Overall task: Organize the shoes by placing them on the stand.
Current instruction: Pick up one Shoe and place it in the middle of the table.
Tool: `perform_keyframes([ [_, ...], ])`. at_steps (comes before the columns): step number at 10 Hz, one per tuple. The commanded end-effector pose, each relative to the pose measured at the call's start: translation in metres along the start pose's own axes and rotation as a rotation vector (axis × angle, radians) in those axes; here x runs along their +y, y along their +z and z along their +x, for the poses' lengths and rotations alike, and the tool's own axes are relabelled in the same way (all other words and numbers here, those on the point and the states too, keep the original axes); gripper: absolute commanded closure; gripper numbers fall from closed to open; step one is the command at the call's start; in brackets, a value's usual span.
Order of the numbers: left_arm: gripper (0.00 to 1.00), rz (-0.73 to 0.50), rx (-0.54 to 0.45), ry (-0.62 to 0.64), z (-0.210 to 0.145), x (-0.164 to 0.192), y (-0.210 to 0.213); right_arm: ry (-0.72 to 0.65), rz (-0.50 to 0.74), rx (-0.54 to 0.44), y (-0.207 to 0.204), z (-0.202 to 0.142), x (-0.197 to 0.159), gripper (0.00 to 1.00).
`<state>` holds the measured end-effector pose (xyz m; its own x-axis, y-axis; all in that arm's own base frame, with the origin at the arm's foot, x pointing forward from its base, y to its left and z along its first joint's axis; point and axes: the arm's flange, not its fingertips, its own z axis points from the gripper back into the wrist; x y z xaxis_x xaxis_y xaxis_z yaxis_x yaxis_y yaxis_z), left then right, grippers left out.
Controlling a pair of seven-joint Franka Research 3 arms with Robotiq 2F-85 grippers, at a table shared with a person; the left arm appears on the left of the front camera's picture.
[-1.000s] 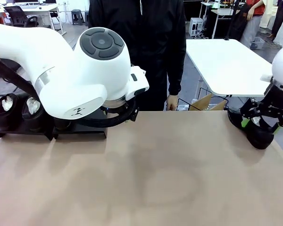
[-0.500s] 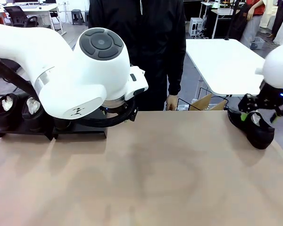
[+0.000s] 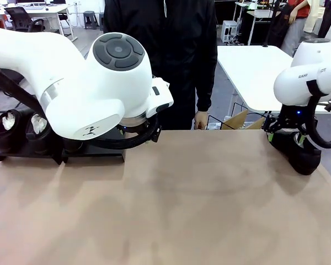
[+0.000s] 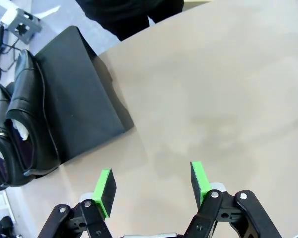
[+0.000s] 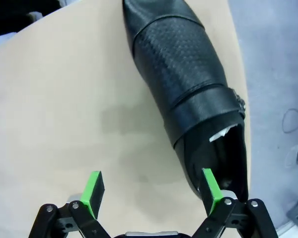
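R gripper [image 5: 151, 191] hung w/ jaws wide open and empty above the lone black monk-strap shoe [image 5: 188, 89] at the surface's [image 3: 182, 210] 3 o'clock edge; one green pad was over the shoe's paper-stuffed opening, the other over bare tan top. To grip well, I'd judge it should shift toward the shoe so both pads straddle the heel section, then descend. L gripper [image 4: 151, 186] was open too, holding nothing, near the stand [image 4: 79, 94] at 9 o'clock, which carried three shoes [image 4: 20, 114].

robot lab, white work tables [image 3: 265, 72], office chair [image 3: 22, 19]
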<state>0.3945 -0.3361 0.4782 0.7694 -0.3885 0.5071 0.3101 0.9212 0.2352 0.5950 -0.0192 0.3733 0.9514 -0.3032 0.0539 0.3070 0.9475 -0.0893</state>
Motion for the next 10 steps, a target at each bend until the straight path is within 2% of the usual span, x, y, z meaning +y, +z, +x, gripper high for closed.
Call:
perform_keyframes([
  [1,0.21,0.017,-0.024,0.014,0.0,-0.002,-0.002,-0.066,-0.037,-0.032,0.011,0.005,0.0,0.0],
  [4,0.21,0.017,-0.024,0.014,0.0,-0.002,-0.002,0.02,-0.015,-0.01,0.002,0.014,-0.012,0.0],
  [5,0.21,0.017,-0.024,0.014,0.0,-0.002,-0.002,0.054,0.025,0.044,0.0,0.015,-0.013,0.0],
  [7,0.21,0.017,-0.024,0.014,0.0,-0.002,-0.002,0.171,0.031,0.065,-0.006,0.014,-0.014,0.0],
  [10,0.21,0.017,-0.024,0.014,0.0,-0.002,-0.002,0.225,0.038,0.086,-0.016,0.015,-0.02,0.0],
])
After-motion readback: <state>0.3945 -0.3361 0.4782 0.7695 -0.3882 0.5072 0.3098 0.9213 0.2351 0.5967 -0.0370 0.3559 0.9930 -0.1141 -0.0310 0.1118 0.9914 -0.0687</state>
